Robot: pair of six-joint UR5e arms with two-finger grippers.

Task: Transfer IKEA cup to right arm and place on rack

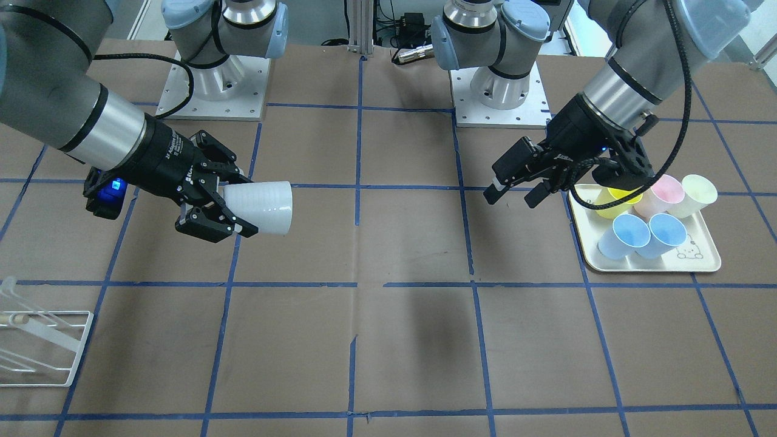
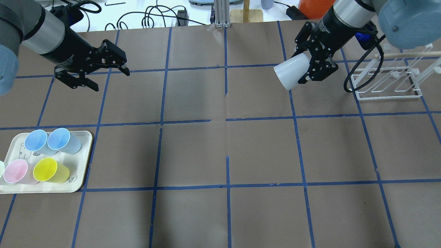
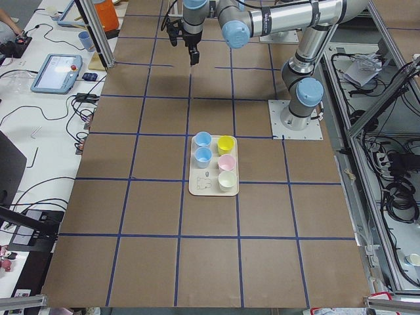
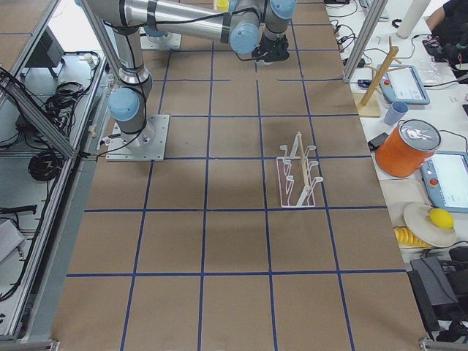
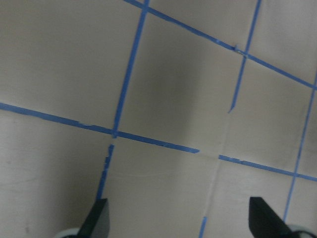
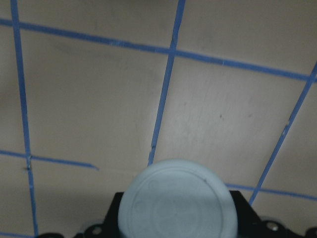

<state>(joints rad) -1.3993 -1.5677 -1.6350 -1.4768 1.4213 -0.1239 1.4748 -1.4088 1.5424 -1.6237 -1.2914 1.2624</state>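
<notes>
The IKEA cup (image 2: 291, 71) is pale grey-white and hangs upside down in the air, tilted a little, held by its base end, with its mouth toward the table's middle. My right gripper (image 2: 302, 67) is shut on it; this also shows in the front view, gripper (image 1: 246, 205) and cup (image 1: 264, 207). The right wrist view shows the cup's round base (image 6: 176, 198). The white wire rack (image 2: 386, 91) stands just to the right of that gripper. My left gripper (image 2: 111, 80) is open and empty, far from the cup, above the table's back left; its fingertips (image 5: 96, 220) frame bare table.
A cream tray (image 2: 86, 137) at the front left holds two blue cups (image 2: 36, 140), a pink cup (image 2: 15, 171), a yellow cup (image 2: 45, 169) and a cream cup (image 1: 698, 193). Blue tape lines grid the brown table. The rack's wooden-tipped peg (image 2: 406, 54) points sideways.
</notes>
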